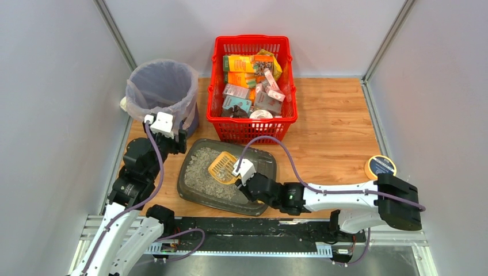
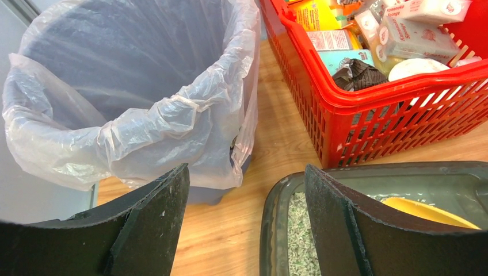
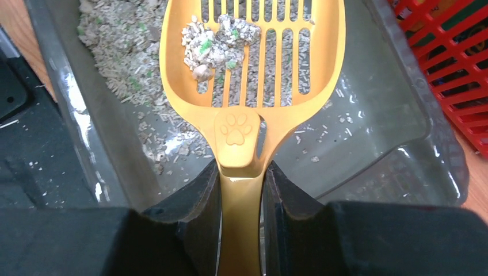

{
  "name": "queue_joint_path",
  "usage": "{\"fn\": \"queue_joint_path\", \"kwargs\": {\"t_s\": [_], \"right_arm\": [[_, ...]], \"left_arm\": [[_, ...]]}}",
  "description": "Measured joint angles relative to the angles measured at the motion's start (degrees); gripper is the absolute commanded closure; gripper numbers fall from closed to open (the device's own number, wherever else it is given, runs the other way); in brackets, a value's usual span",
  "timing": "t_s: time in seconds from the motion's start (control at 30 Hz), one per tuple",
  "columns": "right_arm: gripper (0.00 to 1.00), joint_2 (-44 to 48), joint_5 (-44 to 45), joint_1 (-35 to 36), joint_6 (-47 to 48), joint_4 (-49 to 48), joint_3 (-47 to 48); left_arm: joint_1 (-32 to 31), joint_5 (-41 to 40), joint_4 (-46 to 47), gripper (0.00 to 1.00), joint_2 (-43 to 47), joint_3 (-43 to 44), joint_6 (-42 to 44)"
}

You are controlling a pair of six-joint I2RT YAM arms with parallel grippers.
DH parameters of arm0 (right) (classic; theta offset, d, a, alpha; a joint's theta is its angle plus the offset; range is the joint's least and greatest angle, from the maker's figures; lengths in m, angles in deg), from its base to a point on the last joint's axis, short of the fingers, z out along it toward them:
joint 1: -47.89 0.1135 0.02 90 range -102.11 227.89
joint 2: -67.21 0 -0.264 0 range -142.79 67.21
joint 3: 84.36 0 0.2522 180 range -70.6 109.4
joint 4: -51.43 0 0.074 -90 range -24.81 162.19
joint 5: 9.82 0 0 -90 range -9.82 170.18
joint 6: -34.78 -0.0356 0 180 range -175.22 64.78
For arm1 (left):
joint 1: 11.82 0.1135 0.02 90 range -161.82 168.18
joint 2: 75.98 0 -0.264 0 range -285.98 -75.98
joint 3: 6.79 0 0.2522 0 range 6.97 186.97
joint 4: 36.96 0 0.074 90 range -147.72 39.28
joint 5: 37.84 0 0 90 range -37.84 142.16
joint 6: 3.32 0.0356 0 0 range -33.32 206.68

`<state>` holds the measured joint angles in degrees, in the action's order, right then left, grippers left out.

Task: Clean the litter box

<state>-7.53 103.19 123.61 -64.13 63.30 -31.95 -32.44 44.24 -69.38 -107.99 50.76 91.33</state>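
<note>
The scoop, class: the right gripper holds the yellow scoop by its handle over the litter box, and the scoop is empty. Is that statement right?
Not quite. The scoop is not empty: a clump of litter lies on its slots, as the right wrist view shows. The rest stands: the right gripper holds it by its handle over the litter box.

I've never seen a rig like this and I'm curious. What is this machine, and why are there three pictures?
Two robot arms stand at a table's edge. One picture is from above; two are from wrist cameras. On the table: a litter box, a red basket of packets, a lined bin, a round tin. The right claw is shut on a yellow scoop holding a clump over the litter box. The left claw hangs open near the bin.
</note>
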Motion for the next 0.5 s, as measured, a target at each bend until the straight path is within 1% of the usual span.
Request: {"fn": "queue_joint_path", "kwargs": {"t_s": [0.07, 0.17, 0.27, 0.33, 0.4, 0.5], "right_arm": [[1.00, -0.55, 0.26, 0.81, -0.07, 0.87, 0.70], [1.00, 0.74, -3.48, -1.73, -0.50, -0.31, -0.28], [1.00, 1.20, 0.15, -0.68, 0.22, 2.27, 0.81], [1.00, 0.96, -0.59, -0.63, 0.09, 2.89, 1.53], [1.00, 1.49, -3.65, -1.75, -0.17, 1.68, 0.94], [1.00, 1.05, -1.09, -0.07, 1.44, 3.67, 1.75]], "left_arm": [[0.00, 0.11, -0.07, 0.19, -0.15, 0.00, -0.11], [0.00, 0.02, -0.11, 0.18, -0.07, 0.00, -0.28], [0.00, -0.24, -0.37, 0.18, -0.13, 0.11, -0.57], [0.00, -0.37, -0.48, 0.17, -0.33, 0.33, -0.92], [0.00, -0.39, -0.63, 0.16, -0.66, 0.63, -1.27], [0.35, -1.25, -1.57, 0.15, -1.33, 1.49, -2.58]]}}
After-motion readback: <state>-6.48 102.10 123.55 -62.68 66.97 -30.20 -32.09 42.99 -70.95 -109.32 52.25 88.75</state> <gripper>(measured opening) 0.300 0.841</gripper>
